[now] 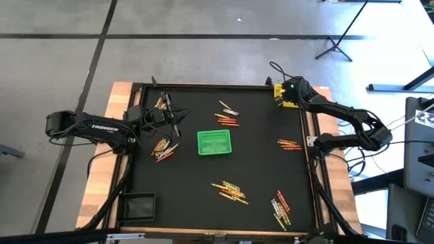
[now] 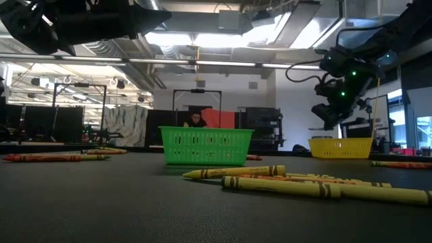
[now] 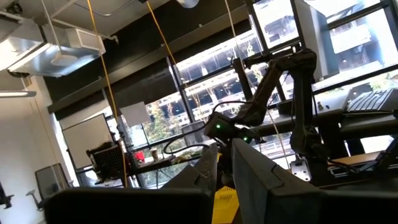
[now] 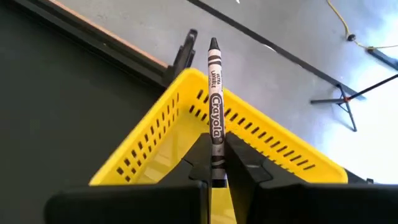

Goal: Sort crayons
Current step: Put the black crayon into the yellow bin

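My right gripper point(image 4: 215, 163), upper right of the high view, pinches a grey crayon point(image 4: 215, 106) over the yellow basket point(image 4: 155, 134); drop step next: spread jaws. Left gripper point(image 1: 178, 122): jaws unclear

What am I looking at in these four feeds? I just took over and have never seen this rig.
It is a robot with two dark arms at a black table. The overhead feed shows the whole table; the low one looks level across it; the other two ride on each arm's wrist.

Loose crayons lie in small piles around a green basket at the centre, and a black basket sits at the near left corner.

The right gripper is over the yellow basket at the far right corner, shut on a grey crayon standing upright between its fingers.

The left gripper is above the table's left side, near two crayon piles; its wrist camera points out into the room.
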`<act>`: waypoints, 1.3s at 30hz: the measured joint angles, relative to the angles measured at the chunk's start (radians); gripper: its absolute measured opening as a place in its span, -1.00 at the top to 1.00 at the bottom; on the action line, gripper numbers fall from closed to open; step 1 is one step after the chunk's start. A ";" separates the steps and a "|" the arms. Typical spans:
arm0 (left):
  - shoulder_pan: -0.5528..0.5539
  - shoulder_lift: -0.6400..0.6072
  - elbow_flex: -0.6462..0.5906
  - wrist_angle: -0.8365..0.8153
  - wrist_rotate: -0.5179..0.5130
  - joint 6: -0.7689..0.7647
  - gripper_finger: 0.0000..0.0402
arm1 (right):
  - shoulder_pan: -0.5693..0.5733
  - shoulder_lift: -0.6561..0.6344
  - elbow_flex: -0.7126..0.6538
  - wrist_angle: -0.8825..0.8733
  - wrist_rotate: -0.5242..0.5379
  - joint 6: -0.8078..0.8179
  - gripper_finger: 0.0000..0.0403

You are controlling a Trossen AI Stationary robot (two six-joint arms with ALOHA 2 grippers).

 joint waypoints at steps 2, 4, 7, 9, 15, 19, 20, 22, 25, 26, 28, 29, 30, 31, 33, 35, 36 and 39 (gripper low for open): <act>0.000 0.000 0.000 0.000 0.000 -0.001 0.83 | -0.013 0.000 -0.016 0.038 -0.020 0.001 0.86; 0.000 0.000 0.000 0.000 0.000 -0.001 0.83 | -0.014 0.000 -0.022 0.056 -0.046 0.023 0.86; 0.000 0.000 0.000 -0.001 0.000 -0.001 0.83 | -0.012 0.000 -0.026 0.054 -0.052 0.031 0.86; 0.000 0.000 0.000 -0.002 0.000 -0.001 0.83 | -0.013 0.000 -0.026 0.055 -0.051 0.031 0.85; 0.000 0.000 0.000 -0.001 0.000 -0.001 0.83 | -0.011 0.000 -0.026 0.052 -0.051 0.026 0.56; 0.000 0.000 0.000 -0.002 0.000 0.000 0.83 | -0.011 0.000 -0.026 0.102 -0.059 0.025 0.35; 0.000 0.000 0.000 -0.002 0.000 0.000 0.83 | -0.011 0.000 -0.026 0.121 -0.085 0.027 0.31; 0.000 0.000 0.000 -0.001 0.000 0.000 0.83 | -0.011 0.000 -0.025 0.158 -0.188 0.028 0.27; 0.000 0.000 0.000 -0.002 0.000 0.001 0.83 | -0.004 0.000 -0.025 0.216 -0.388 0.038 0.25; 0.000 0.000 0.000 -0.002 0.000 0.002 0.83 | 0.006 0.000 -0.025 0.232 -0.435 0.046 0.25; 0.000 0.000 0.000 -0.002 0.000 0.002 0.83 | 0.039 0.000 -0.025 0.258 -0.483 0.048 0.25; 0.000 0.000 0.000 -0.002 0.000 0.002 0.83 | 0.059 0.000 -0.025 0.272 -0.493 0.048 0.25; 0.000 0.000 0.000 -0.002 0.000 0.002 0.83 | 0.082 0.000 -0.025 0.285 -0.497 0.044 0.25; 0.000 0.000 0.000 -0.002 0.000 0.002 0.83 | 0.107 0.000 -0.025 0.296 -0.497 0.032 0.25; 0.000 0.001 0.000 -0.002 0.000 0.001 0.83 | 0.161 0.004 -0.025 0.325 -0.497 0.018 0.25; 0.000 0.001 0.000 -0.002 0.000 0.001 0.83 | 0.206 0.014 -0.025 0.357 -0.497 0.017 0.25; 0.000 0.001 0.000 -0.002 0.000 0.001 0.83 | 0.225 0.022 -0.025 0.375 -0.497 0.016 0.25; 0.000 0.001 0.000 -0.002 -0.001 0.001 0.83 | 0.273 0.062 -0.024 0.429 -0.496 0.016 0.25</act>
